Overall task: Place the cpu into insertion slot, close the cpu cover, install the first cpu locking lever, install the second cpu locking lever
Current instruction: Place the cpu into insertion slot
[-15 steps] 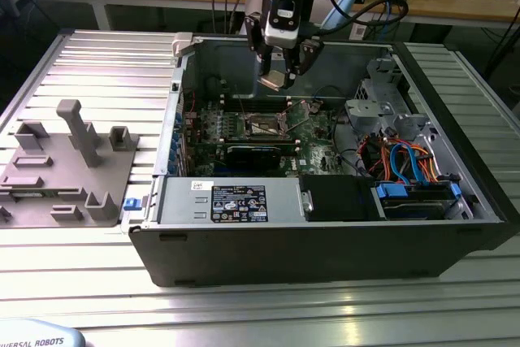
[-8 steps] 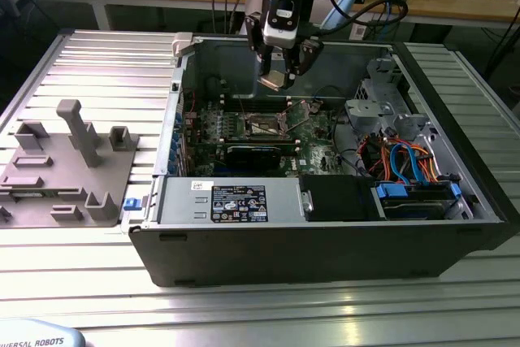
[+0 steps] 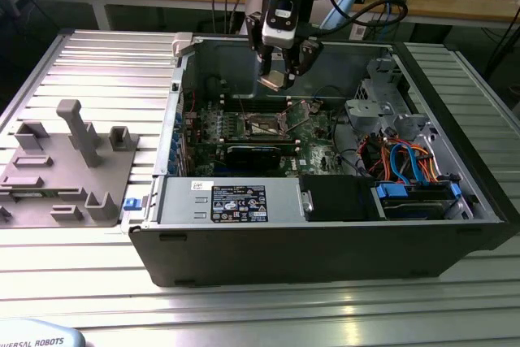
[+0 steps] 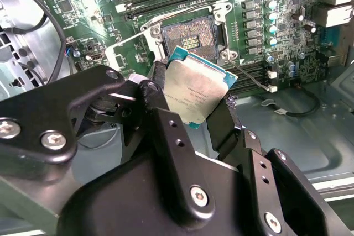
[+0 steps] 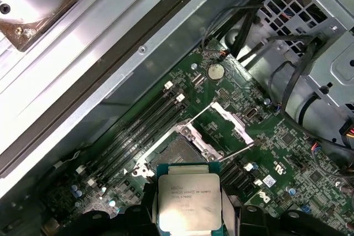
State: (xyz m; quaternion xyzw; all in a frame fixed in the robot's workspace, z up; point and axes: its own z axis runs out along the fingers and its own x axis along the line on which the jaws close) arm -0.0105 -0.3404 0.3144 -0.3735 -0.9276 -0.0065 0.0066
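- While the gripper [image 3: 280, 73] pinches the cpu [image 3: 271, 80] by two opposite edges, step one of the task is in hand: the chip is carried, not seated.
- Exterior view: gripper and cpu hang in the upper middle of the frame, over the open case [image 3: 325, 233] and clear above the board [image 3: 244, 127]. The case lies on the ribbed table [image 3: 81, 54].
- In both wrist views the cpu [image 4: 196, 95] [image 5: 189, 203] shows its silvery metal top, with a green rim around it. Black fingers [image 4: 221, 125] clamp either side.
- Socket [image 5: 174, 153]: bare, with nothing sitting in it. In the first wrist view the cpu hangs just short of it, not yet overhead.
- Cover [image 5: 221, 131]: a silver frame swung up and open beside the socket, so the way in looks clear.
- Levers: a thin rod [image 5: 238, 151] lies near the open cover and looks released, though I cannot tell for sure.
- Progress, as judged: early. No chip in the socket, cover open, nothing latched.
- What seating calls for, as judged: centre the chip over the socket, square its edges to the socket walls and hold it level. In the second wrist view it looks turned and tilted against the socket [image 4: 188, 37]. Then a straight, gentle descent.
- Risk: a skewed or sliding drop could catch the socket contacts or the raised cover.
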